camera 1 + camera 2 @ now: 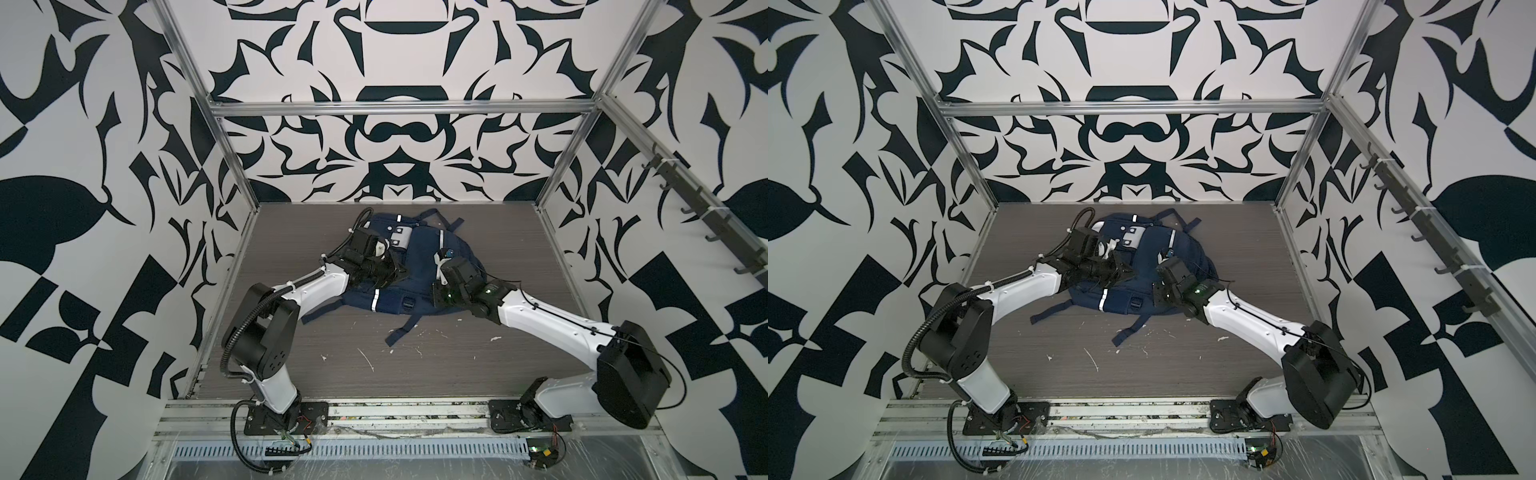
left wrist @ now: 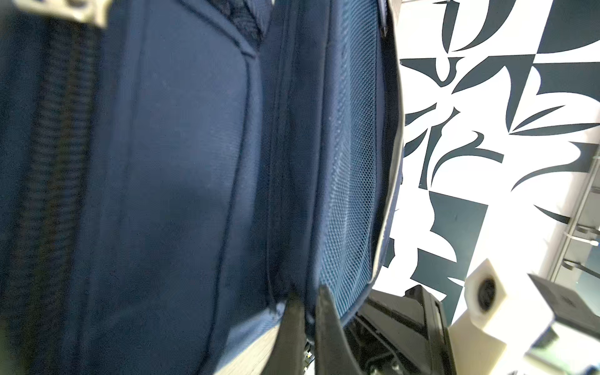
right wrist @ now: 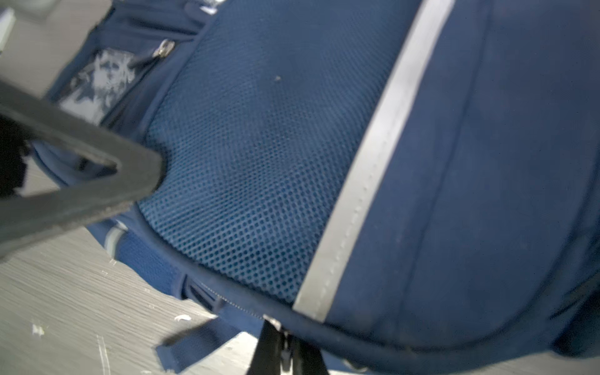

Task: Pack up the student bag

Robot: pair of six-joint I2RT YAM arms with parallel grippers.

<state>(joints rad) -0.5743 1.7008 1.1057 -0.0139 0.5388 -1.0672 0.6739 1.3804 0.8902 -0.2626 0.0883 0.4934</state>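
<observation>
Your left gripper (image 2: 306, 308) is pinched shut on the piped edge of the navy student bag (image 1: 417, 270), and your right gripper (image 3: 287, 341) is clamped on the rim by its zipper (image 3: 232, 303). The bag lies flat on the table (image 1: 415, 374), right under both.

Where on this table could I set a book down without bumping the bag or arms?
The widest bare patch is the front of the table, from the bag's loose straps to the near edge. A smaller strip runs between the bag and the right-hand frame rail. The middle is crowded: the left gripper and right gripper both pinch the bag there.
</observation>
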